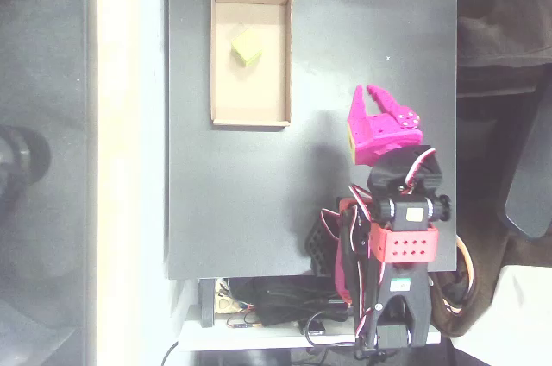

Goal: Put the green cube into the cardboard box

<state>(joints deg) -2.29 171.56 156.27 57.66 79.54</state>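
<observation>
Jaws of the magenta gripper (366,94) stand apart and hold nothing, poised over bare dark surface (362,29) at the right of the overhead view, well apart from the cardboard box (251,122). The green cube (247,46) already lies on the box floor, toward the far end, clear of the walls. Judging from this, what remains is to draw the arm back without swinging across the box, keeping the jaws high so nothing nudges its low wall. Beyond the surface, a pale strip runs along the left and a dark chair (530,176) sits at the right edge.
</observation>
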